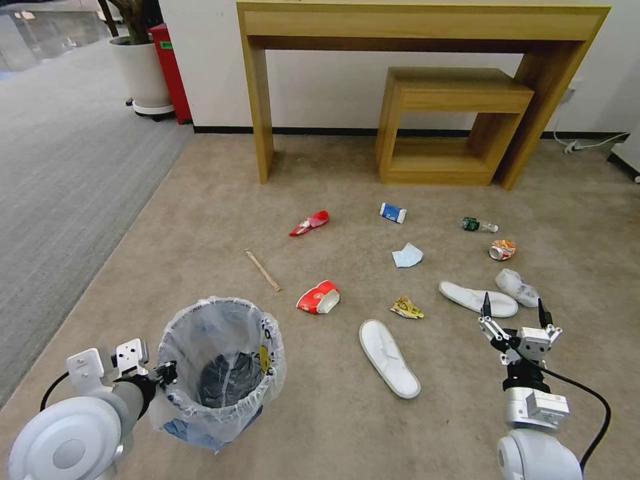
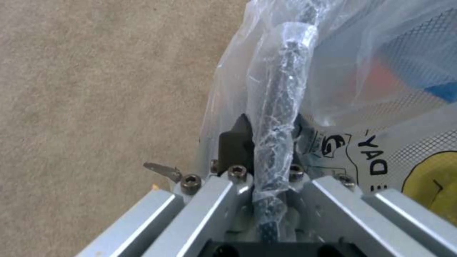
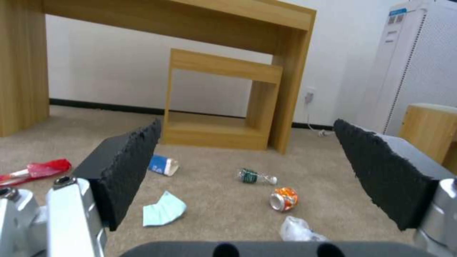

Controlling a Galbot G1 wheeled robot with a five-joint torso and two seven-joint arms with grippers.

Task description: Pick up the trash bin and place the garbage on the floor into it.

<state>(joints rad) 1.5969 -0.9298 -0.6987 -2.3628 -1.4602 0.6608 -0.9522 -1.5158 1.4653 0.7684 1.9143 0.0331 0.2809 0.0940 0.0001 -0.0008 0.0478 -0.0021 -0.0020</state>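
The left gripper (image 2: 274,142) pinches the trash bin (image 1: 220,373) at its bagged rim; the right gripper (image 1: 515,313) (fingers spread) hangs above the floor (image 1: 200,233).

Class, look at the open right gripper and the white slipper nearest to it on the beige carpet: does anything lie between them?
Nothing visible does. The right gripper, jaws apart, hangs well above bare beige carpet beside the white slipper. The left gripper is clamped on the bag-lined round trash bin.
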